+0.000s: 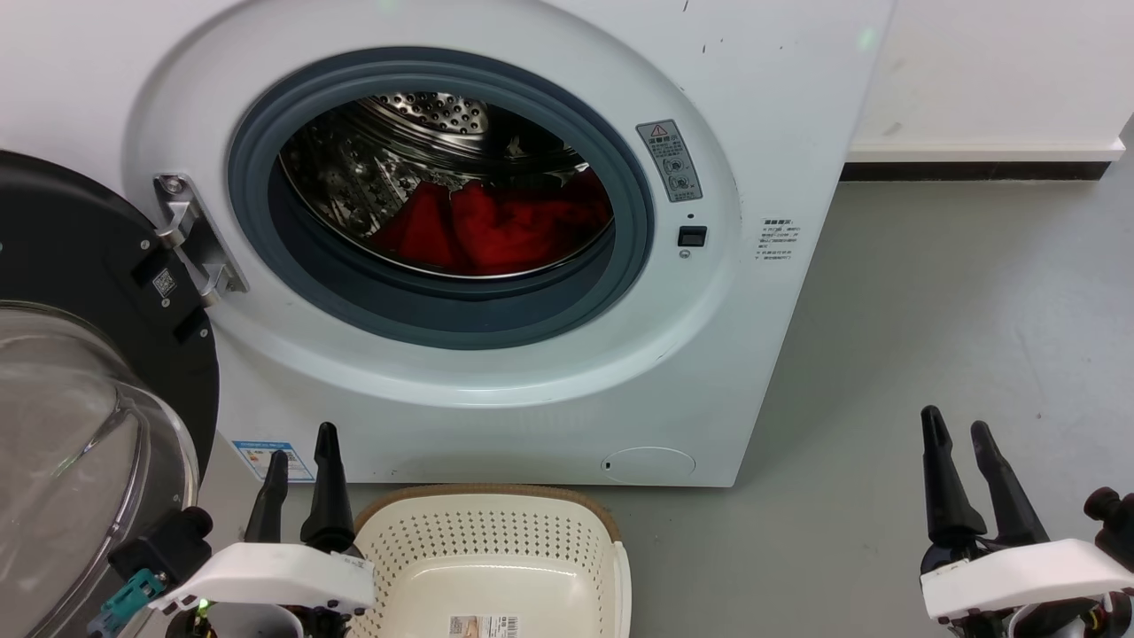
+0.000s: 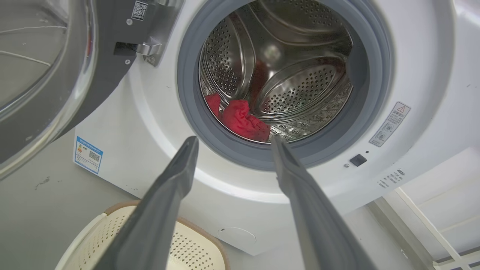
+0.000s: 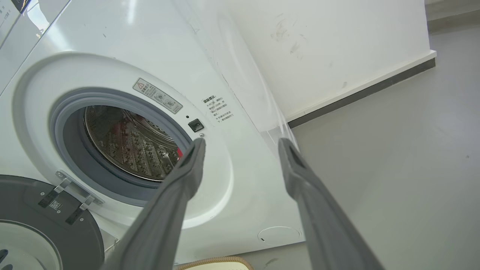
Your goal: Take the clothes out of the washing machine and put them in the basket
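Progress nil: bright red fabric clothes [image 1: 496, 230] lie inside the white front-loading washing machine [image 1: 753, 133]; cream perforated plastic basket [image 1: 496, 536] below shows none; left tool [image 1: 302, 443] and right tool [image 1: 956, 420] spread, empty; all unloading outstanding.

Washing machine [image 1: 780, 106] shell: smooth white, glossy. Drum [image 1: 425, 115]: perforated steel, mirror-bright. Door seal [image 1: 443, 310]: matt grey rubber. Door [image 1: 62, 443]: clear glass bowl, black matt frame. Clothes [image 1: 496, 230]: soft red cloth, creased. Basket [image 1: 496, 540]: cream perforated plastic, slight sheen; brown woven-look rim. Floor [image 1: 930, 310]: grey, matt, scuffed.
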You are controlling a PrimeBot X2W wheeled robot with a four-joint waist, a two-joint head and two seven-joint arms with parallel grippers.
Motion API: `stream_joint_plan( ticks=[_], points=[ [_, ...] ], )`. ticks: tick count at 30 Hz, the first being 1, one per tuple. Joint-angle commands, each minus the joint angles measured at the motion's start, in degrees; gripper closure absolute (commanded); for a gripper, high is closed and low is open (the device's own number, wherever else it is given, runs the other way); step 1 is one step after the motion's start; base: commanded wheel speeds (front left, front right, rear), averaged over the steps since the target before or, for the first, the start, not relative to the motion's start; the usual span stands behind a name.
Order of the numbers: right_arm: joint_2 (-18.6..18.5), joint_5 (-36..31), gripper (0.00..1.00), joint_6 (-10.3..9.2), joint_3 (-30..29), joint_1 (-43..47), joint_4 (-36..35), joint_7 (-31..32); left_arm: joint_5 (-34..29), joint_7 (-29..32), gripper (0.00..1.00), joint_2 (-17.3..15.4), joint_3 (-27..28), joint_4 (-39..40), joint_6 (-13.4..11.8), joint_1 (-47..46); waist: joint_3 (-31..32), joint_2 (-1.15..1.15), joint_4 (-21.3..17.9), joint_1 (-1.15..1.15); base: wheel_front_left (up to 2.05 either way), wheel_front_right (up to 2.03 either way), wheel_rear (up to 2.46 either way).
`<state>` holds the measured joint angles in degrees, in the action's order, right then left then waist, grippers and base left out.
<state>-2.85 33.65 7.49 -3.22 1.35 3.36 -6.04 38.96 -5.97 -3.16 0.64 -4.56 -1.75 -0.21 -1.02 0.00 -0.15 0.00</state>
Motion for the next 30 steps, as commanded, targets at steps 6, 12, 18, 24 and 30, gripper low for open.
stream_joint_plan(
  ticks=[6,12,18,24,30],
  points=[
    [-0.1,-5.2,0.0,0.0,0.3,0.7,-1.7,-1.3,-5.1,-1.4,0.0,-0.3,-0.2,1.1,-0.7,0.6,0.0,0.0,0.0,0.0,0.0,0.0,0.0],
    [-0.1,-10.8,0.0,0.0,0.6,1.6,-2.5,-2.6,-10.5,-2.7,0.0,-0.1,-0.6,1.3,-1.3,1.5,0.0,0.0,0.0,0.0,0.0,0.0,0.0],
    [-0.1,-14.8,0.0,0.0,0.8,2.3,-3.1,-3.5,-14.2,-3.6,0.0,-0.1,-0.9,1.7,-1.6,1.9,0.0,0.0,0.0,0.0,0.0,0.0,0.0],
    [-0.1,-18.4,0.0,0.0,0.9,2.8,-3.6,-4.3,-17.5,-4.4,0.0,0.0,-0.9,2.1,-1.8,2.6,0.0,0.0,0.0,0.0,0.0,0.0,0.0],
    [-0.1,-21.1,0.0,0.0,0.9,3.3,-3.9,-5.0,-20.2,-5.1,0.0,0.0,-0.9,2.5,-1.8,2.9,0.0,0.0,0.0,0.0,0.0,0.0,0.0]
  ],
)
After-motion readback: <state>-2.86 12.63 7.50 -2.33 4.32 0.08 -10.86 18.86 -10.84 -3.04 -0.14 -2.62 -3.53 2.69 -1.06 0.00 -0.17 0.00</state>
